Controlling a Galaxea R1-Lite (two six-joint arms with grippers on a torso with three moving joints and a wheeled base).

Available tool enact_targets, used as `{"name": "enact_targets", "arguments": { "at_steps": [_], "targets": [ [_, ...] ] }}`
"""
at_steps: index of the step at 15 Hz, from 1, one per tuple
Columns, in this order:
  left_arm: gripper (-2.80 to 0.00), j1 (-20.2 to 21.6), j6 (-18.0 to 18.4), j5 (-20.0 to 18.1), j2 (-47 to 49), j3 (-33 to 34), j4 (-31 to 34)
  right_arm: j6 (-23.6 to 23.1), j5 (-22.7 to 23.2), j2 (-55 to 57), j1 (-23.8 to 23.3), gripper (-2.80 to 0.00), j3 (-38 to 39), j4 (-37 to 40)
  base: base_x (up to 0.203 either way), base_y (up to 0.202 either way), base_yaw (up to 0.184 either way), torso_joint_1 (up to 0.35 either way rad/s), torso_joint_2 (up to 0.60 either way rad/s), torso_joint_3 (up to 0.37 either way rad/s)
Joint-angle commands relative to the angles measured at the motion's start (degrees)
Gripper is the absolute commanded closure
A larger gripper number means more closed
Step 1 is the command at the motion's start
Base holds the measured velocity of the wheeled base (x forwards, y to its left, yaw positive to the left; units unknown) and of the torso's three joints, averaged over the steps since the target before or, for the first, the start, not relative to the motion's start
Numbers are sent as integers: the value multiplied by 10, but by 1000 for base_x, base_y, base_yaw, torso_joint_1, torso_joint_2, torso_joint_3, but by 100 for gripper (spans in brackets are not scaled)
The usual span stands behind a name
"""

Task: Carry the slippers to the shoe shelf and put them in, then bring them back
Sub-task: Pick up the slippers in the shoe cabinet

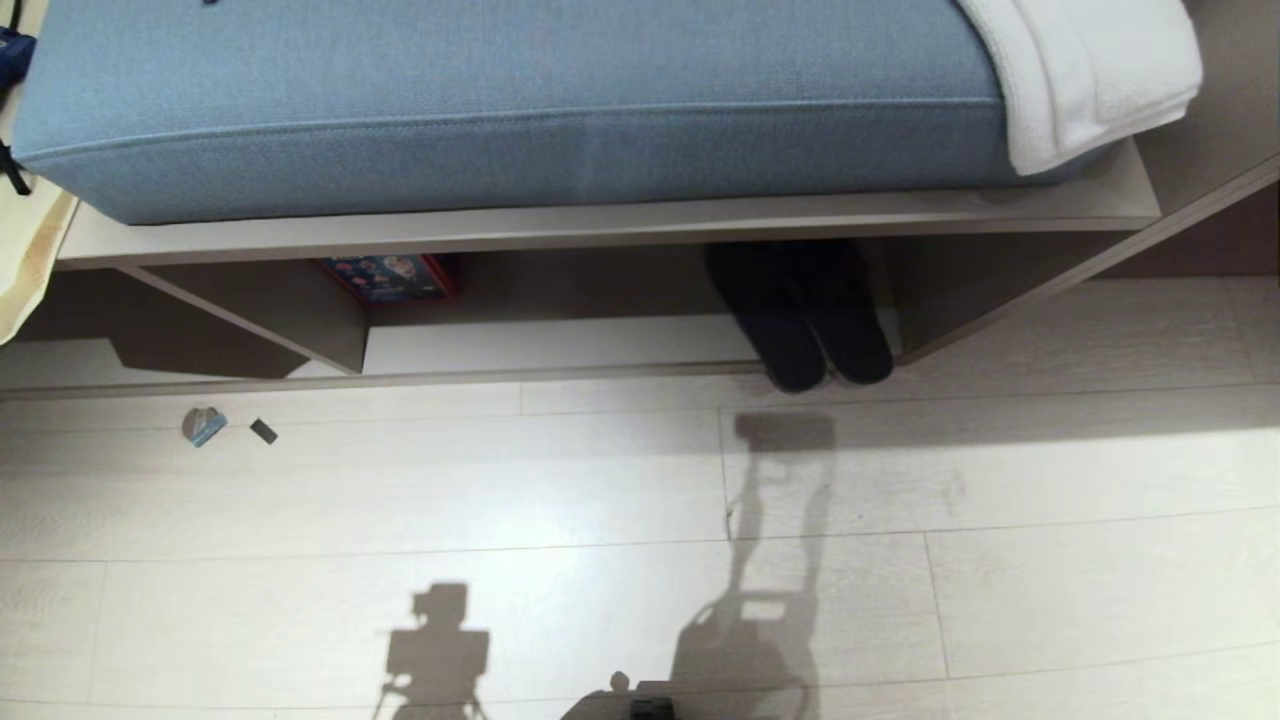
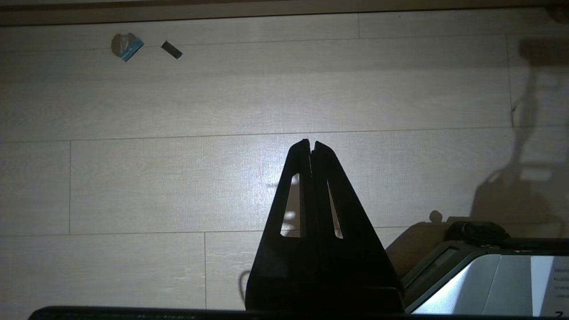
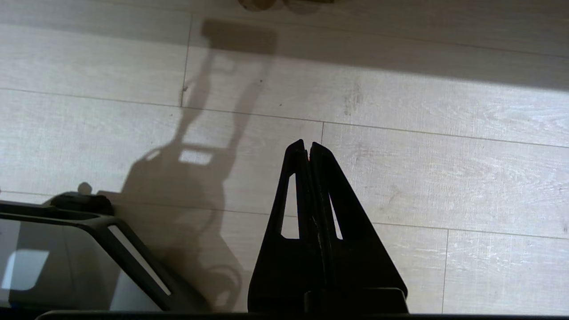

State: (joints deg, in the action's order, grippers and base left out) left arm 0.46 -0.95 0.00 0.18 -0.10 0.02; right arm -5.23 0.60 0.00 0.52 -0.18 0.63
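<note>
The pair of dark slippers (image 1: pixel 805 320) lies side by side in the right part of the shoe shelf (image 1: pixel 560 345), a low grey-beige cubby under a cushioned bench. Their near ends reach just past the shelf's front edge onto the floor. Neither arm shows in the head view. My left gripper (image 2: pixel 311 143) is shut and holds nothing, hanging above bare floor planks well short of the shelf. My right gripper (image 3: pixel 307 143) is likewise shut and holds nothing, over the floor in front of the slippers' side.
A blue cushion (image 1: pixel 500 110) and a white towel (image 1: pixel 1090 70) lie on top of the shelf. A red and blue box (image 1: pixel 390 277) sits in the shelf's left part. Two small scraps (image 1: pixel 203 425) (image 1: pixel 263 431) lie on the floor. My own base (image 2: pixel 489 275) shows beside the left gripper.
</note>
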Motion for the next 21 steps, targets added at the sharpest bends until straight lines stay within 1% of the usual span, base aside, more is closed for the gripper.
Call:
{"name": "enact_targets", "arguments": {
  "at_steps": [1, 12, 15, 21],
  "targets": [
    [0, 1, -1, 0, -1, 0, -1, 0, 0, 1, 1, 0, 0, 0, 0, 0, 0, 2, 2, 213],
    [0, 1, -1, 0, -2, 1, -3, 2, -1, 1, 0, 0, 2, -5, 0, 0, 0, 2, -1, 200],
    [0, 0, -2, 0, -1, 1, -3, 22, -3, 1, 0, 0, 2, -5, 0, 0, 0, 5, 5, 209],
    [0, 0, -3, 0, -1, 1, -3, 21, -2, 1, 0, 0, 2, -5, 0, 0, 0, -1, 1, 203]
  ]
}}
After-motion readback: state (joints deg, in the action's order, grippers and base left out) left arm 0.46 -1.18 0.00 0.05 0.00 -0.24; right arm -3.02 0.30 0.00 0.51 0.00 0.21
